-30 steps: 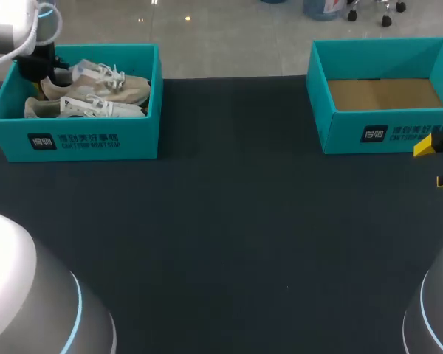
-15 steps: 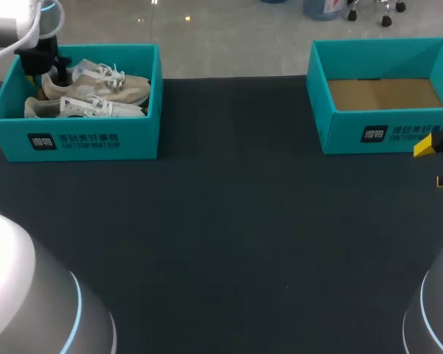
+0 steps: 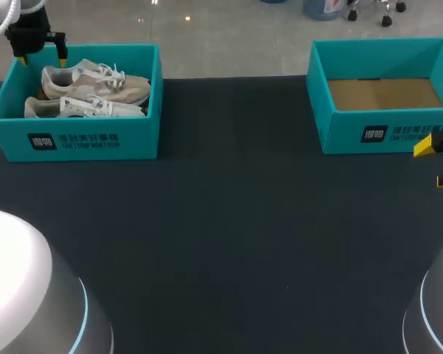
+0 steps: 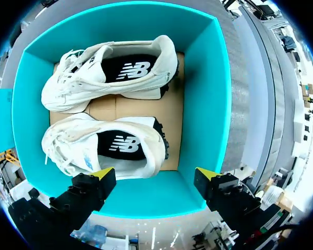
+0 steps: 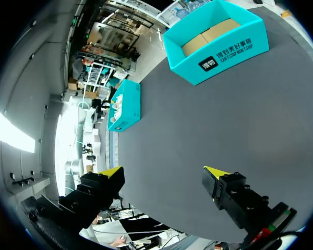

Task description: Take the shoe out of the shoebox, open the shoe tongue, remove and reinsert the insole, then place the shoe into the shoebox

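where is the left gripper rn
In the head view the left gripper is at the far left, open and empty, above the back left corner of the shoebox that holds the shoes.

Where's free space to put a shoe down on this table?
The black mat between the two boxes and in front of them is bare. The right box is empty too. Crowded: the left box, filled by two shoes, left hand above its far corner.
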Controlling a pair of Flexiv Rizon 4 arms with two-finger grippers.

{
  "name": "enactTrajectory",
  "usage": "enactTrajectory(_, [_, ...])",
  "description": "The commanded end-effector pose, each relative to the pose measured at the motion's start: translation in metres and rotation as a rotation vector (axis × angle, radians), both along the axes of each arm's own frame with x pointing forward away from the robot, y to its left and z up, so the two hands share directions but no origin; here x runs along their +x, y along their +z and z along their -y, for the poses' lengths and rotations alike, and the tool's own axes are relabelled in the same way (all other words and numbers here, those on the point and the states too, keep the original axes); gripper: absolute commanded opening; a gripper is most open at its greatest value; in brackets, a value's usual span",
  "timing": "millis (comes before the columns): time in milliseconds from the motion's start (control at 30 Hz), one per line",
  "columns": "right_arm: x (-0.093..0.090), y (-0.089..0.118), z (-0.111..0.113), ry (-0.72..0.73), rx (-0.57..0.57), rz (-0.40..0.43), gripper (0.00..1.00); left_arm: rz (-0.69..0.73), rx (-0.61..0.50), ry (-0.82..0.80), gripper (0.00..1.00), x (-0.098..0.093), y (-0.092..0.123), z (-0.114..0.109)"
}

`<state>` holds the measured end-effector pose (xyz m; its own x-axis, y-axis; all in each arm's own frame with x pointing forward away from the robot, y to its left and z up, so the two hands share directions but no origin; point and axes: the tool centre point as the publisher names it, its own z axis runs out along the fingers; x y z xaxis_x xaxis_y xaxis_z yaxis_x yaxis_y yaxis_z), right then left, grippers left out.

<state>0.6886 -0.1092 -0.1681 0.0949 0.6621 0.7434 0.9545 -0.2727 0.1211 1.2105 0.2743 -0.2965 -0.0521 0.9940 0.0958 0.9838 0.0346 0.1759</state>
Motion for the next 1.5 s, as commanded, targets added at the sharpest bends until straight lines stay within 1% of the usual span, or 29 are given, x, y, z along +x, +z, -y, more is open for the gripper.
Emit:
enactTrajectory(33, [-0.002, 0.000, 0.000, -0.003, -0.002, 0.000, 1.00, 0.037, 0.002, 0.027, 1.00, -0.029, 0.036, 0.003])
enactTrajectory(233, [-0.002, 0.000, 0.000, -0.003, -0.002, 0.000, 1.00, 0.007, 0.000, 0.022, 1.00, -0.044, 0.054, 0.004])
enactTrajectory(300, [-0.002, 0.000, 0.000, -0.003, -0.002, 0.000, 1.00, -0.006, 0.023, 0.028, 1.00, -0.048, 0.056, 0.004])
enactTrajectory(833, [-0.002, 0.000, 0.000, -0.003, -0.002, 0.000, 1.00, -0.006, 0.023, 0.028, 1.00, -0.048, 0.056, 0.004])
enactTrajectory(900, [-0.002, 0.000, 0.000, -0.003, -0.002, 0.000, 1.00, -0.024, 0.038, -0.001, 1.00, -0.063, 0.050, 0.006])
enactTrajectory(967, [-0.002, 0.000, 0.000, -0.003, -0.002, 0.000, 1.00, -0.036, 0.046, -0.001, 1.00, -0.073, 0.046, 0.006])
enactTrajectory(1167, [-0.002, 0.000, 0.000, -0.003, -0.002, 0.000, 1.00, -0.080, -0.002, -0.021, 1.00, -0.093, 0.041, -0.001])
enactTrajectory(1200, [-0.002, 0.000, 0.000, -0.003, -0.002, 0.000, 1.00, -0.084, -0.002, -0.027, 0.96, -0.097, 0.040, -0.002])
enactTrajectory(1233, [-0.002, 0.000, 0.000, -0.003, -0.002, 0.000, 1.00, -0.088, -0.012, -0.032, 0.89, -0.100, 0.040, -0.003])
enactTrajectory(1267, [-0.002, 0.000, 0.000, -0.003, -0.002, 0.000, 1.00, -0.091, -0.022, -0.043, 0.85, -0.104, 0.040, -0.004])
enactTrajectory(1300, [-0.002, 0.000, 0.000, -0.003, -0.002, 0.000, 1.00, -0.095, -0.015, -0.060, 0.73, -0.109, 0.040, -0.005])
enactTrajectory(1333, [-0.002, 0.000, 0.000, -0.003, -0.002, 0.000, 1.00, -0.103, -0.024, -0.069, 0.64, -0.113, 0.039, -0.006])
enactTrajectory(1400, [-0.002, 0.000, 0.000, -0.003, -0.002, 0.000, 1.00, -0.120, -0.014, -0.100, 0.58, -0.121, 0.037, -0.007])
enactTrajectory(1467, [-0.002, 0.000, 0.000, -0.003, -0.002, 0.000, 1.00, -0.123, -0.011, -0.108, 0.50, -0.126, 0.034, -0.008])
enactTrajectory(1500, [-0.002, 0.000, 0.000, -0.003, -0.002, 0.000, 1.00, -0.127, -0.009, -0.117, 0.48, -0.128, 0.032, -0.009])
